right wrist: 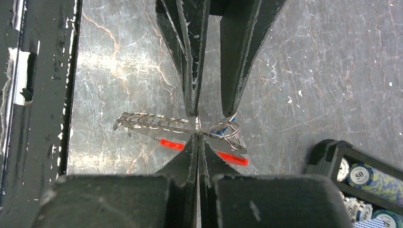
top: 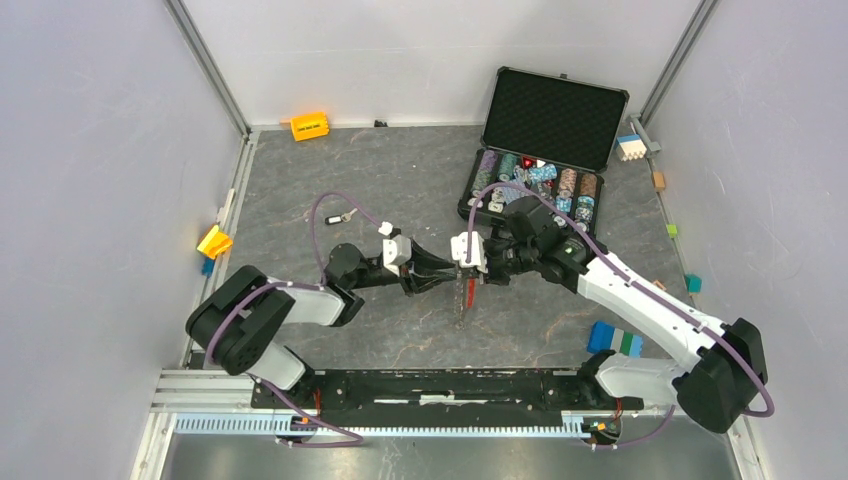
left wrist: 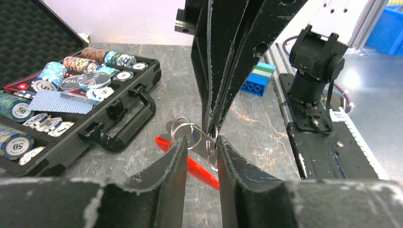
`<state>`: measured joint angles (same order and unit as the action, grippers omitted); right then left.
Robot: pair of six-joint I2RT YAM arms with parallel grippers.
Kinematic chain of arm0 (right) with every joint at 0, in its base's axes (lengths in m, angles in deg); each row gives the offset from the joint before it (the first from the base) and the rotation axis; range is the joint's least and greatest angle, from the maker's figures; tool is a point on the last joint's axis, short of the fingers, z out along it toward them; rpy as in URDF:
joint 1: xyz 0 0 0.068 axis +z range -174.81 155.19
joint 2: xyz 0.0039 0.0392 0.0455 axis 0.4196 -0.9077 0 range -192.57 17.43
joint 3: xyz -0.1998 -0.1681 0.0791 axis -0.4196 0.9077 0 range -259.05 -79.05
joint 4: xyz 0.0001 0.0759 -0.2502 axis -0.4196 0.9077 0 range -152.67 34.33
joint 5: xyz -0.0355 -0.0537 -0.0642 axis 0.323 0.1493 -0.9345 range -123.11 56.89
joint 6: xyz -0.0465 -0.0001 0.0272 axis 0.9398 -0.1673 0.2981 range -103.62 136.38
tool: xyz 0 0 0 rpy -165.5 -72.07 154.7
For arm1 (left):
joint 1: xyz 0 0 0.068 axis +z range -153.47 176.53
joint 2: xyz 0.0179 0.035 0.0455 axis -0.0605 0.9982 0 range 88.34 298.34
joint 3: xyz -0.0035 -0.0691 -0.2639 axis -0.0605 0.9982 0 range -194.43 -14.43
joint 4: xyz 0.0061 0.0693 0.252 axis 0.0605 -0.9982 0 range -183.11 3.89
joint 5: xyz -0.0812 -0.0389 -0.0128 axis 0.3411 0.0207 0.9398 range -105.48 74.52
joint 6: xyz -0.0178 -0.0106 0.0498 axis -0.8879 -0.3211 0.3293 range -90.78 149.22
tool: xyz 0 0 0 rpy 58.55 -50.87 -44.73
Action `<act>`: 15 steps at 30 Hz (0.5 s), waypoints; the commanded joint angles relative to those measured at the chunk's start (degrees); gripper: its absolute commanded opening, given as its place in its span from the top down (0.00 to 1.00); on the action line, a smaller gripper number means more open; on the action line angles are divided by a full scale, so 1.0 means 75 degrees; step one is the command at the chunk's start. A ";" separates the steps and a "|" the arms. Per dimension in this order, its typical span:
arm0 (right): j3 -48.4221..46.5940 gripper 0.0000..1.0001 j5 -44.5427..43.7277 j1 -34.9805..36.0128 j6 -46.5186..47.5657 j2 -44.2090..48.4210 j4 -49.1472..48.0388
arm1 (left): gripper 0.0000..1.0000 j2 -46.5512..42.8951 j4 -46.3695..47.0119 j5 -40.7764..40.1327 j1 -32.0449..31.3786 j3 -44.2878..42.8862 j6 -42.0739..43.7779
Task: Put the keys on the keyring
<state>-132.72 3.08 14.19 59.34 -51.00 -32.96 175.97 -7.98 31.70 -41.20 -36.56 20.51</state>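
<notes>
- Keyring location: the thin silver metal chain keyring with a bright red elongated fob (left wrist: 197,168) is at the centre of the grey marbled worktop (top: 400,330). It sits between the two arms, to the near left of the open black poker-chip case (top: 555,115).
- Right fingers (right wrist: 183,156): pressed together on the chain, where the row of linked rings meets a separate small silver split ring (right wrist: 225,129). The red fob extends toward the near side. Whether it rests on the worktop cannot be told.
- Left fingers (left wrist: 166,166): apart, facing the right fingers tip to tip from the left. Nothing is visibly clamped between them.
- Keys: one small silver metal key with a tag (top: 343,214) lies on the worktop, to the far left of the fingers and well apart from the keyring. A blue fleck beside the split ring is too small to identify.
- Handling, keyring: judged light. The chain is stiff and stands out straight from the hold, and the fob is stiff too. The wire rings are thin, hard and smooth, so they are likely to rotate or slip between flat pads.
- Handling, keys: judged light, rigid, thin and slippery. A key lying flat offers little edge to get under.
- Recommended hold: take a key by its head and leave its hole clear. Clamp the split ring across its wire, close to the opening, while the other fingers steady the chain just beside it.
</notes>
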 commanded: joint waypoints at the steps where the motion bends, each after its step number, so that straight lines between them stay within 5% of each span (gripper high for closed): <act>1: -0.0616 1.00 -0.0765 0.0228 0.0213 0.0196 0.0345 | 0.61 -0.0658 -0.1069 -0.0125 0.0003 -0.0342 0.1131; 15: -0.1458 1.00 -0.2347 0.1089 -0.0031 -0.0035 0.1305 | 0.49 -0.2225 -0.5912 -0.0361 0.0004 -0.1025 0.4815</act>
<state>-139.63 -10.24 20.29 59.10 -51.00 -25.70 161.24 -39.45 30.54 -41.20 -41.43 42.35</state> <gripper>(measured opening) 0.004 0.494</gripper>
